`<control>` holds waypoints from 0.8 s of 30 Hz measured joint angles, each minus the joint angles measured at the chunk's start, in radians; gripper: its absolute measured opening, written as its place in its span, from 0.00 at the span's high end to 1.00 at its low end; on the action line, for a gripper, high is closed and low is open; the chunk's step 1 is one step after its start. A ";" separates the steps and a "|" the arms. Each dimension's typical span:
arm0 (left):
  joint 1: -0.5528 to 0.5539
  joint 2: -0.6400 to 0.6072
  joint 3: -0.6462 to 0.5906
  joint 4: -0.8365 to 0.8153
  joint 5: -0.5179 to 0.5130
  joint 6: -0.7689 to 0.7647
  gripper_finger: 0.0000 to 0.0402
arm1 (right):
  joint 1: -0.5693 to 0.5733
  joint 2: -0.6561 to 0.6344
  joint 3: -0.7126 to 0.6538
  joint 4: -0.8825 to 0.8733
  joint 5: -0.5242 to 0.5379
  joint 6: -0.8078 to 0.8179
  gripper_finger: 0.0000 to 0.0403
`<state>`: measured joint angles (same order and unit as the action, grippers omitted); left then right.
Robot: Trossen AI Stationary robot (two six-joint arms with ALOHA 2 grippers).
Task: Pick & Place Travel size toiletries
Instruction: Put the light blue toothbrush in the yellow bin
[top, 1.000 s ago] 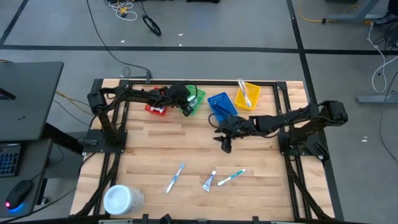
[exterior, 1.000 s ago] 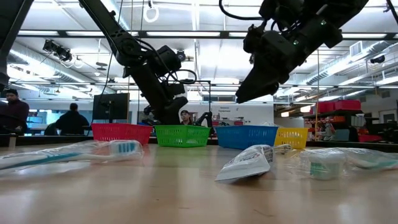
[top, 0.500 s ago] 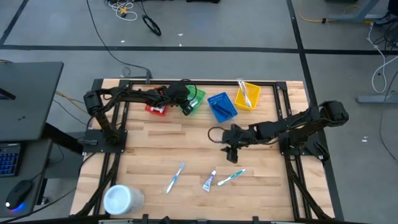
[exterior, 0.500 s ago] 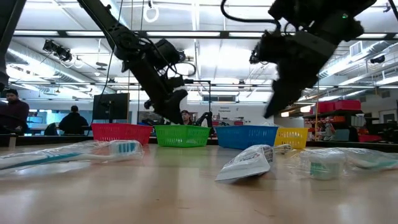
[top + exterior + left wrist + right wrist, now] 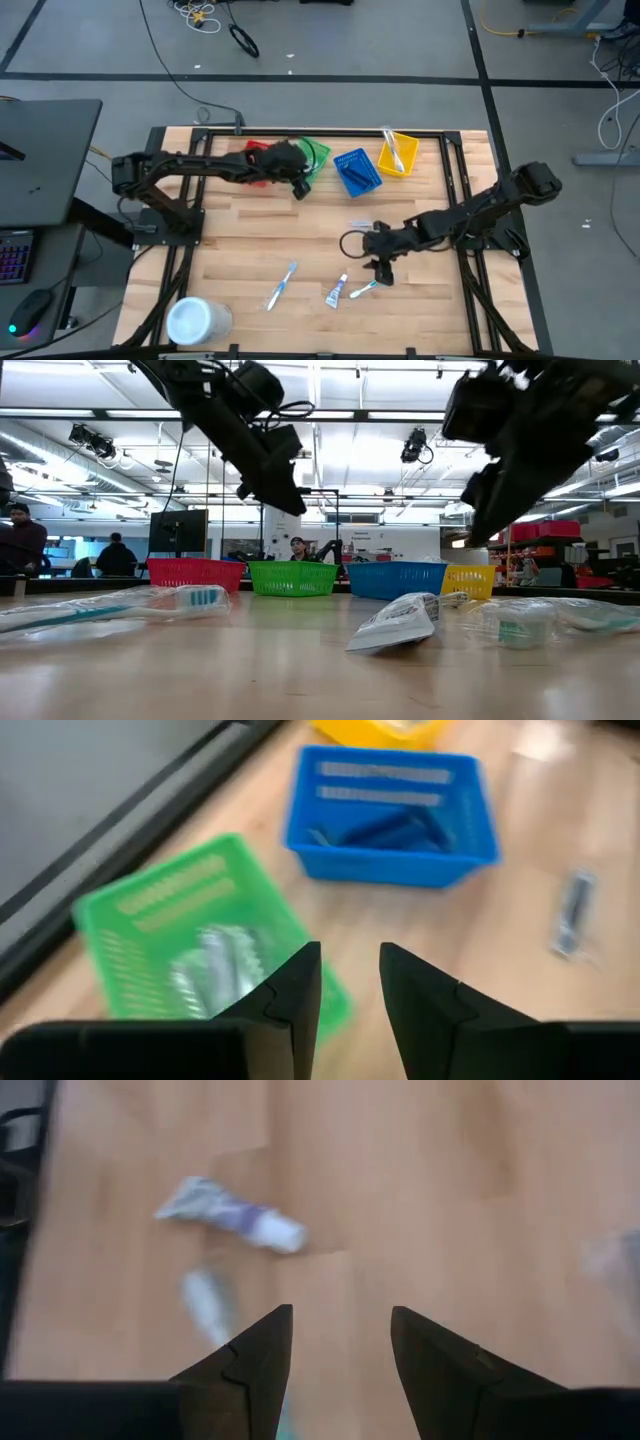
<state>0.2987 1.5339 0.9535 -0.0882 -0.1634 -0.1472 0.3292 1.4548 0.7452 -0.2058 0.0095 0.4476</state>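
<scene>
**Right arm drops toward the loose toiletries while the left backs off the baskets**

While the white round tub (image 5: 198, 320) sits untouched at the near left corner, the left gripper (image 5: 298, 187) has drawn back from over the green basket (image 5: 316, 157) and now hangs just in front of it. Its fingers stand a little apart with nothing between them, which suggests its delivery is finished. A silvery wrapped item lies inside the green basket; the red basket (image 5: 252, 150) beside it is mostly hidden by the arm.

Further right, the blue basket (image 5: 356, 170) holds dark blue items, likely razors, and the yellow basket (image 5: 398, 153) holds a pale stick. A small blue-and-white packet (image 5: 361, 224) lies on the wood just in front of the blue basket.

On the near middle of the table three toiletries remain: a blue-and-white toothbrush (image 5: 281, 285), a small toothpaste tube (image 5: 338, 291), and a second toothbrush (image 5: 363, 288) close to its right.

The right gripper (image 5: 381, 272) has swung from beside the blue basket toward the near side and now hovers just above that second toothbrush and the tube, fingers partly open and empty. I judge a fresh pick is starting there, with at least these three items still to sort.
</scene>
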 joint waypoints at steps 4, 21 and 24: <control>-0.080 -0.003 0.000 -0.042 0.001 -0.059 0.72 | 0.065 0.000 0.000 0.004 -0.022 0.070 0.55; -0.428 -0.003 0.000 -0.223 -0.085 -0.320 0.72 | 0.341 0.027 0.000 -0.085 0.149 0.218 0.57; -0.451 -0.003 0.000 -0.222 -0.102 -0.337 0.72 | 0.346 0.069 0.000 -0.085 0.196 0.182 0.59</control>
<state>-0.1522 1.5311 0.9535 -0.3107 -0.2657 -0.4839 0.6750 1.5241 0.7452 -0.2908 0.2058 0.6297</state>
